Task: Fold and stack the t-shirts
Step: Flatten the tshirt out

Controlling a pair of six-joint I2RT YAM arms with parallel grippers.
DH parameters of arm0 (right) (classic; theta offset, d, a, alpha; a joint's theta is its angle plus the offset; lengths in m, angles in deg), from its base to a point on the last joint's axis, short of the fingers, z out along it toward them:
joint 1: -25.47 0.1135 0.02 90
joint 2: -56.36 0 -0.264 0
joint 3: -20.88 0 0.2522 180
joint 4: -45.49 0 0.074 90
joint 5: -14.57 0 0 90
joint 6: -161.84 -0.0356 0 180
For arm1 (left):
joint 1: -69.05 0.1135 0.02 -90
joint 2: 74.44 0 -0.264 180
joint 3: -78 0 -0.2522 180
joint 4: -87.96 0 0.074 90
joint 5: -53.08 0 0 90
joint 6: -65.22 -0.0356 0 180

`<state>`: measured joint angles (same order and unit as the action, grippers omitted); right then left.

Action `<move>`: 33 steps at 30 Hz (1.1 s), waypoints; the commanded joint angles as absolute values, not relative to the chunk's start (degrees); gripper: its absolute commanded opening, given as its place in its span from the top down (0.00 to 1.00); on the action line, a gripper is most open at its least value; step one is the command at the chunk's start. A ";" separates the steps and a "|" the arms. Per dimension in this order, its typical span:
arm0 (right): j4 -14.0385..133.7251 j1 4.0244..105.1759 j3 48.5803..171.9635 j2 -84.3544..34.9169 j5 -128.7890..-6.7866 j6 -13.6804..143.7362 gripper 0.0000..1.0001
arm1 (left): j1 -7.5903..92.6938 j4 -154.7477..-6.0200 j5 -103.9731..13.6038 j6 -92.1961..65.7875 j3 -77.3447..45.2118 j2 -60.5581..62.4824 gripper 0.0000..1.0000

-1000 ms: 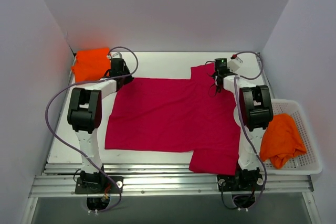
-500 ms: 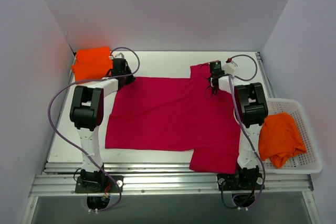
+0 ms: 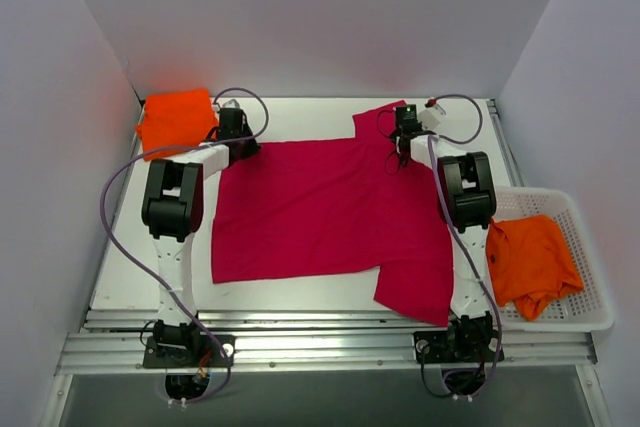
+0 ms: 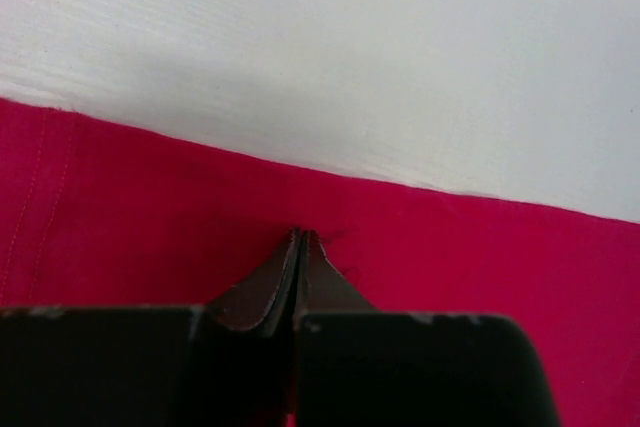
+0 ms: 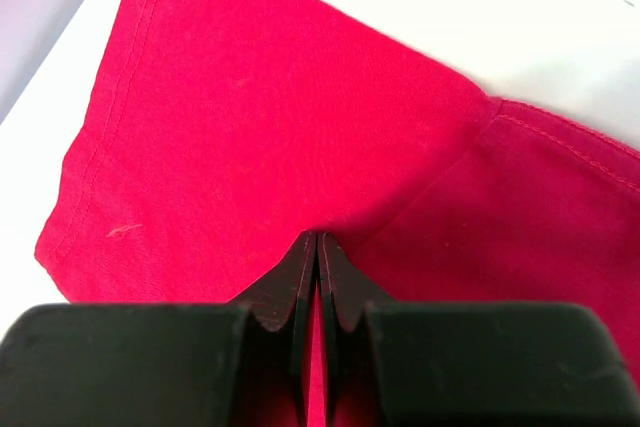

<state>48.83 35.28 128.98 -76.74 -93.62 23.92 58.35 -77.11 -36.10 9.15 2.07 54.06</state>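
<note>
**Crimson shirt pinched along its far edge by both arms**

The crimson-pink t-shirt (image 3: pixel 330 212) lies spread across the middle of the worktop (image 3: pixel 300 115), with one sleeve at the far right and the other at the near right.

The left jaws are fully closed, with a pinch of the shirt's far edge between the tips, near its left corner. The right jaws are also fully closed, nipping the cloth where the far sleeve meets the body.

A folded orange t-shirt (image 3: pixel 175 119) sits in the far-left corner. A crumpled orange t-shirt (image 3: pixel 530 262) lies in the white basket (image 3: pixel 592 313) on the right.
</note>
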 commanded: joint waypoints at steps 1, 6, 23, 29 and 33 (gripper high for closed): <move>56.17 35.05 130.70 -81.27 -91.25 24.21 1.00 | 58.94 -74.59 -35.78 9.58 7.03 56.59 0.98; 57.14 34.70 134.38 -83.47 -90.55 24.29 1.00 | 59.21 -70.74 -35.69 8.79 14.67 60.02 0.98; 56.00 33.38 132.63 -83.65 -90.64 23.94 1.00 | 59.91 -56.49 -36.48 6.24 41.12 73.82 0.98; 56.43 33.30 135.71 -83.13 -92.21 26.39 1.00 | 60.87 -61.29 -41.21 6.77 39.57 71.64 0.76; 56.00 32.51 134.14 -76.82 -95.55 28.33 0.45 | 62.81 -62.99 -45.36 7.21 39.64 65.94 0.20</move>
